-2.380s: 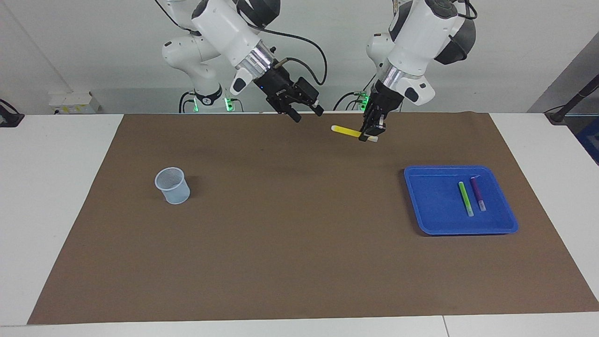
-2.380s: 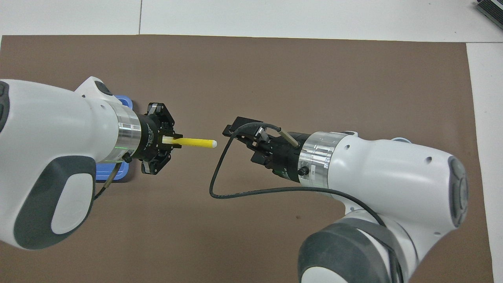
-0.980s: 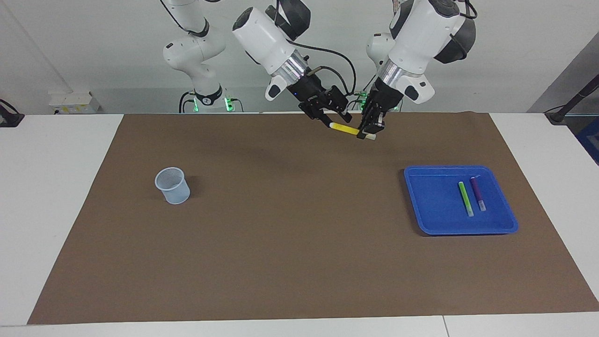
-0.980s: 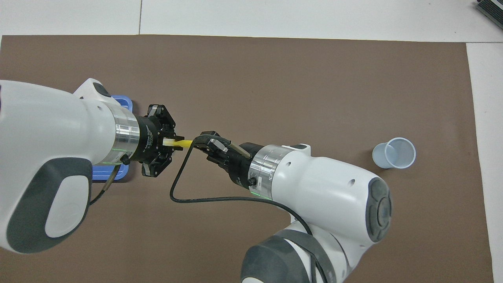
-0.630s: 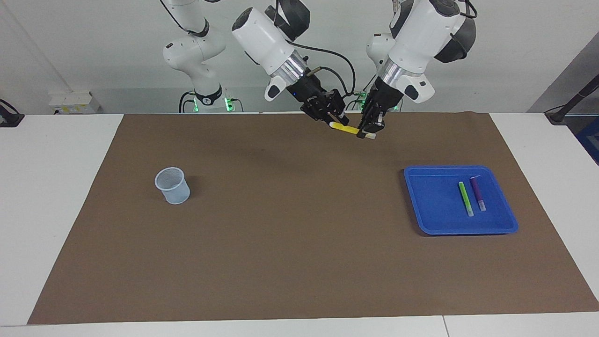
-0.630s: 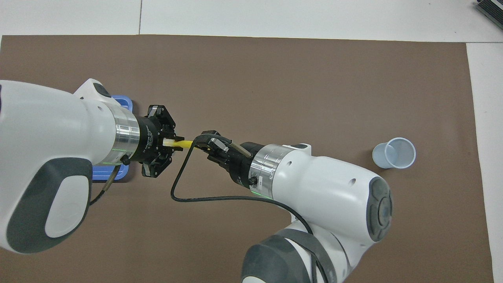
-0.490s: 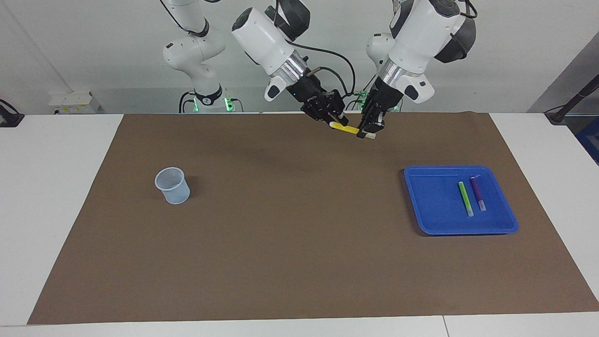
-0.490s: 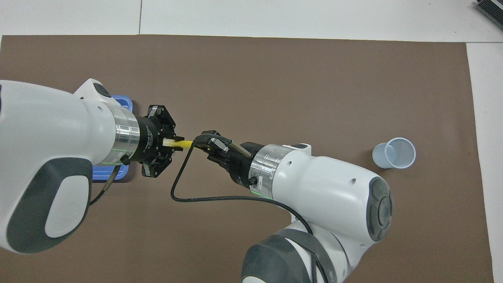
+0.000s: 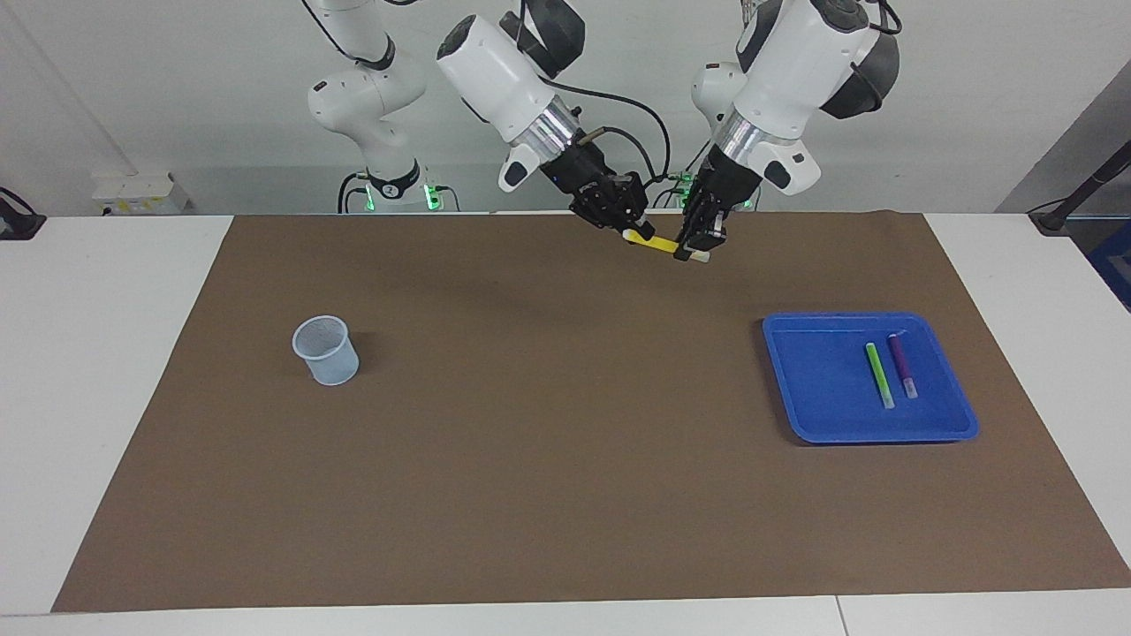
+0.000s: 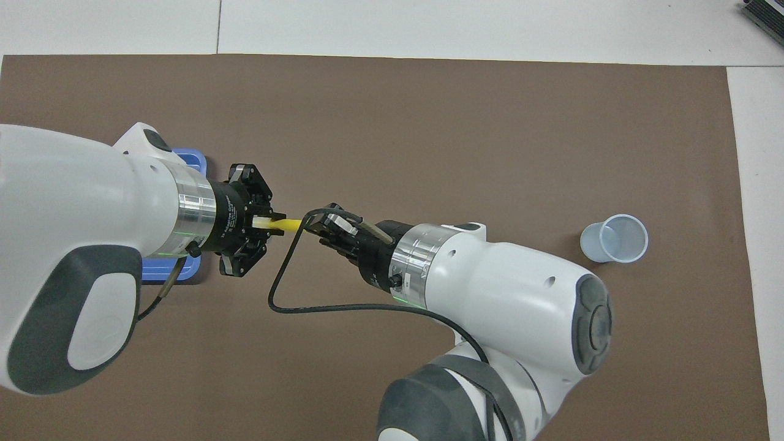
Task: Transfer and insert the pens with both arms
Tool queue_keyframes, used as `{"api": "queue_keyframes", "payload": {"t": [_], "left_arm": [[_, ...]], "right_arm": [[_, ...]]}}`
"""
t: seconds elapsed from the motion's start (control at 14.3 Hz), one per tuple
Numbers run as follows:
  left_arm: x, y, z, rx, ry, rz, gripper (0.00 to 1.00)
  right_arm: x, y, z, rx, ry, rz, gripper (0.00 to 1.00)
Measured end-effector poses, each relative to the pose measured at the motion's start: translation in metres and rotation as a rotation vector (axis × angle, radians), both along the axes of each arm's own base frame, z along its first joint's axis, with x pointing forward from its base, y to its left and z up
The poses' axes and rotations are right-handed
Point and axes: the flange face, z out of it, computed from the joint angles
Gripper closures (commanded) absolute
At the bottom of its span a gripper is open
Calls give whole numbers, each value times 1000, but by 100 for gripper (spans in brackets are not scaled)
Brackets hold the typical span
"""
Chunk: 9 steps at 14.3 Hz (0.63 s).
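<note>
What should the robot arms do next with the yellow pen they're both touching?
Probably the left end effector should let go. It is shut on the slim yellow marker pen in mid-air, and the right end effector is closing around the pen's free end, so the right arm could then carry it away.

A white table (image 9: 106,353) carries a brown mat (image 9: 565,459), bearing a translucent cup (image 9: 326,351) and blue tray (image 9: 817,389).

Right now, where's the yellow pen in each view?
Facing view: the yellow pen is up in the air at top centre, between the left gripper and the right gripper.
Overhead view: only a short yellow stretch shows between the two grippers, left of centre.
Shared landmark: the blue tray.
</note>
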Motion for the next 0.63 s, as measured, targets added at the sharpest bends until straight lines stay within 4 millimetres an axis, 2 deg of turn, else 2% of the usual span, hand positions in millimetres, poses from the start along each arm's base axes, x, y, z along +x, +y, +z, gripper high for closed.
{"api": "queue_keyframes", "payload": {"t": [0.14,0.21,0.42,0.63], "left_arm": [[0,0,0,0,0,0,100],[0,0,0,0,1,0,100],[0,1,-1,-3,4,5,100],[1,2,-1,-10,9,20,100]], "right_arm": [[1,-1,0,-1,-1,-1,67],[1,-2,0,-2,-4,0,71],[2,-2,2,0,-16,1,98],[1,-1,5,8,-30,-5,100]]}}
